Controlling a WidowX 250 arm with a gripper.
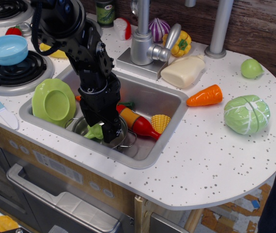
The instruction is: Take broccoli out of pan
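The broccoli (pixel 95 131), a small light-green floret, lies in the steel pan (pixel 77 125) at the front left of the sink (pixel 162 97). My black gripper (pixel 99 128) has come down into the pan. Its fingers stand on either side of the broccoli with a gap between them, so it looks open around the floret. The arm hides most of the pan's inside; the left and right rim and both wire handles still show.
In the sink, a light-green plate (pixel 54 103) leans at the left, and a red-and-yellow bottle (pixel 139 124) and corn (pixel 160 123) lie to the right. A faucet (pixel 143 43) stands behind. On the counter are a carrot (pixel 205 96), a cabbage (pixel 247 114) and a blue bowl (pixel 7 49).
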